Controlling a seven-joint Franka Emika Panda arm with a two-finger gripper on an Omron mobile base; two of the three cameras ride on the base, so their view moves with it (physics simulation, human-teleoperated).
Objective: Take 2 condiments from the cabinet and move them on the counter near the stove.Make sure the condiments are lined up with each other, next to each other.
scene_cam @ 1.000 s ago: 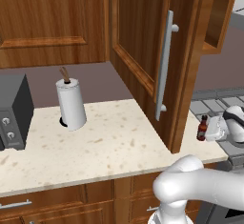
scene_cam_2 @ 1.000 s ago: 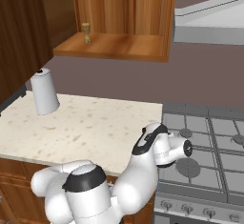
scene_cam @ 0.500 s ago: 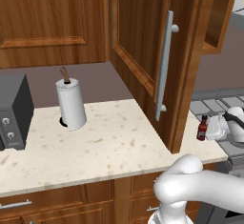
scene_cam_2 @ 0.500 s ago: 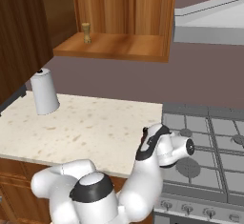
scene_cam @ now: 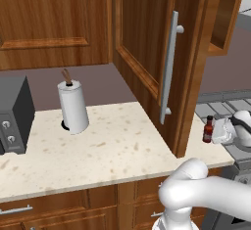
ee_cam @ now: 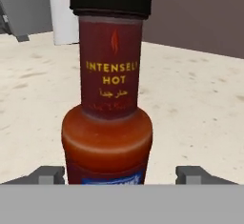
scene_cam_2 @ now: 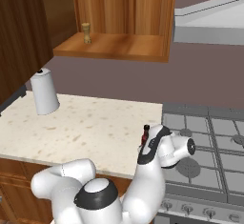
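Left base view: hot sauce bottle (scene_cam: 208,129) stands upright on the counter (scene_cam: 112,146), at its right end near the stove (scene_cam: 223,107). The gripper (scene_cam: 219,132) sits just beside it. The open cabinet door (scene_cam: 157,57) with its bar handle (scene_cam: 169,67) hangs just left of the bottle. Paper-towel roll (scene_cam: 73,105) and toaster (scene_cam: 14,114) are well apart to the left.

Right base view: only the bottle's cap and neck (scene_cam_2: 145,133) show, at the counter's edge beside the stove grates (scene_cam_2: 209,142); the wrist hides the rest. The tan shaker (scene_cam_2: 86,32) is on the cabinet shelf (scene_cam_2: 109,44), not yet fetched.

Hand view: bottle (ee_cam: 108,99) stands between the two fingertips (ee_cam: 47,174), with a visible gap only on the right side. Jaws spread, nothing pinched; bottle stands free on the stone.

Handling, judged: rigid, glass-like, smooth and likely slippery; light, but tall and narrow, so it tips easily if nudged. Best hold is across the wider lower body, not the thin neck. The shaker looks small and stiff; take it at the waist below the knob.
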